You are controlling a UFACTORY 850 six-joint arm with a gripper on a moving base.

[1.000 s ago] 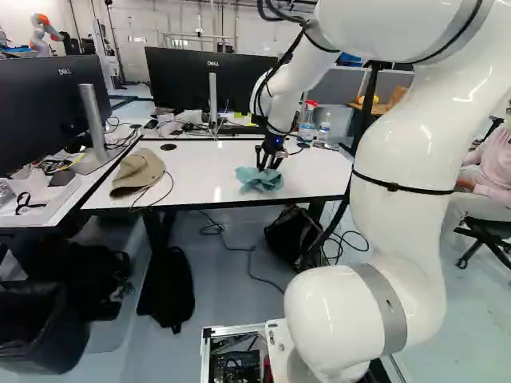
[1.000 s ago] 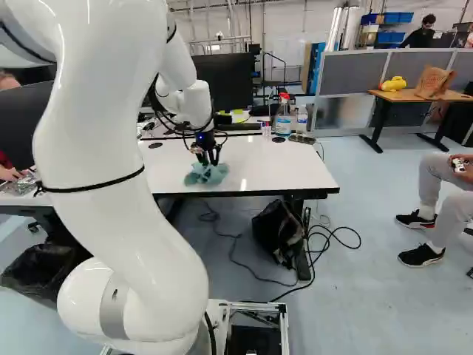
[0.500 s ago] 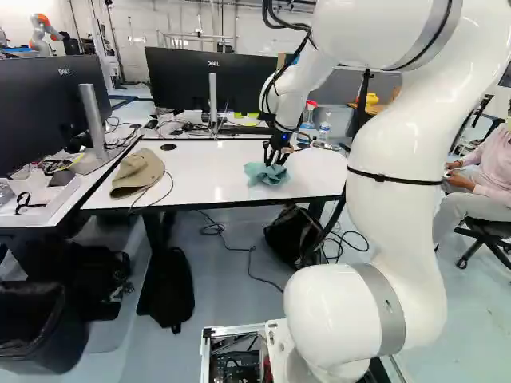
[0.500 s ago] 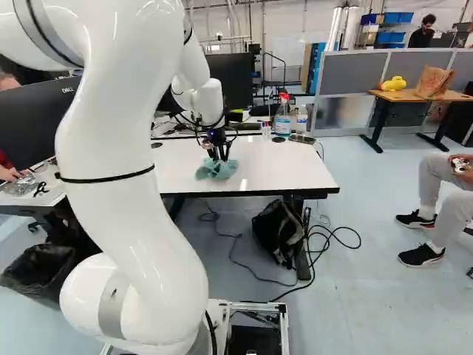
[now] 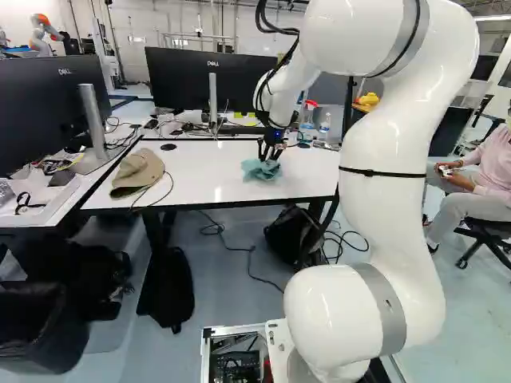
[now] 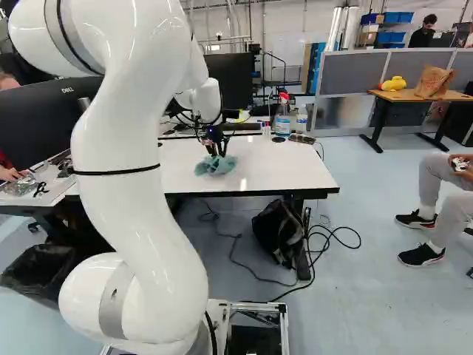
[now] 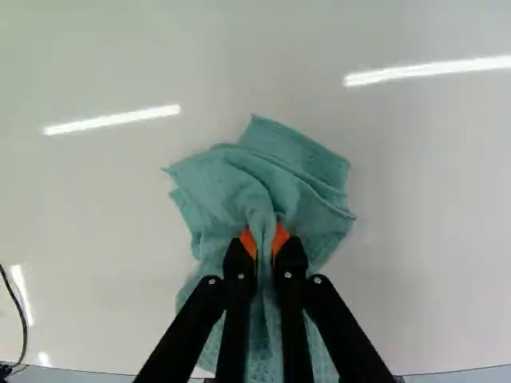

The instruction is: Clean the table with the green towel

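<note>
L base view: green towel lies bunched on the white counter, black hand pointing down right at it. Tan cap on same counter, L of towel & well apart; black disc also L of towel, a bit farther back. Monitor behind towel, mostly to its L.

R base view: spray bottle w/ red top stands behind & R of towel; clear bottle behind & R of towel too. Dark bag sits lower than towel, to its R, under the counter.

Wrist view: hand narrow, holding a fold of towel pinched btwn its orange pads. Rest of towel spreads on counter ahead of & under the fingers. 2 light streaks shine on counter, one each side of towel, apart from it.
</note>
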